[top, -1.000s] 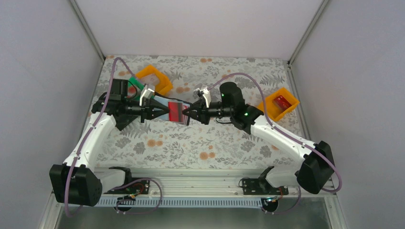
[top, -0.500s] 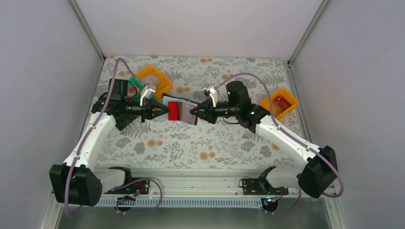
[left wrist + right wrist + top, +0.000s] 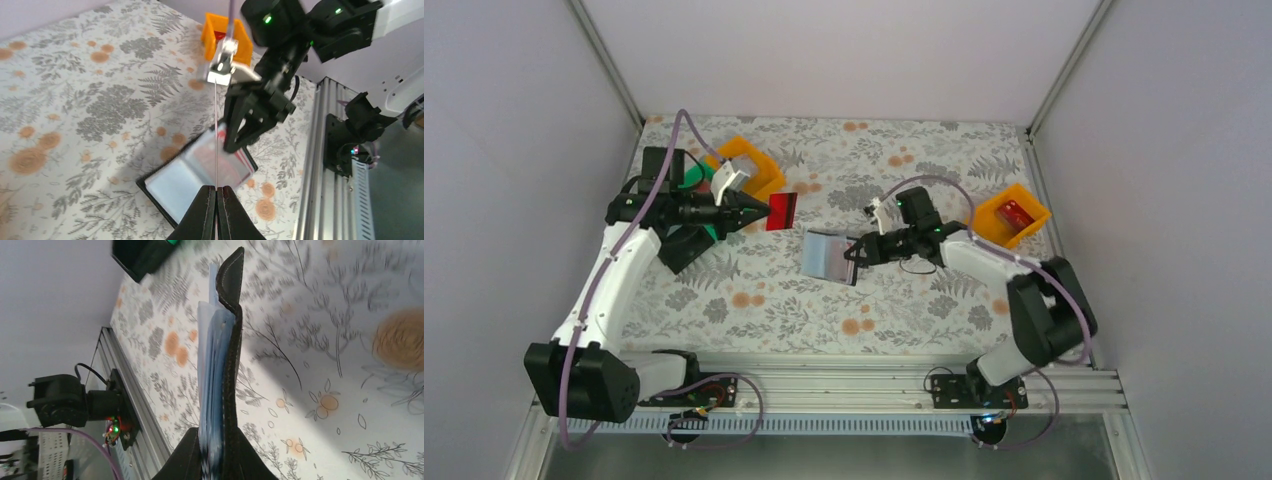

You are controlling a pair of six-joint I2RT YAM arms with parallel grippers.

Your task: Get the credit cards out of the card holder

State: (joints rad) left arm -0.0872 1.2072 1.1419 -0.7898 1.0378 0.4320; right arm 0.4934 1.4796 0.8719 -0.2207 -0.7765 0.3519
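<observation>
My left gripper (image 3: 762, 212) pinches only the edge of the red card (image 3: 782, 211), so I fear it may slip and drop, while my right gripper (image 3: 856, 252) clamps the card holder (image 3: 828, 255).

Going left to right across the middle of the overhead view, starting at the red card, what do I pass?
red credit card → card holder → orange tray

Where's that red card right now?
In the top view the red card is left of centre, pinched in the left gripper beside the left orange tray, apart from the card holder in the right gripper.
</observation>
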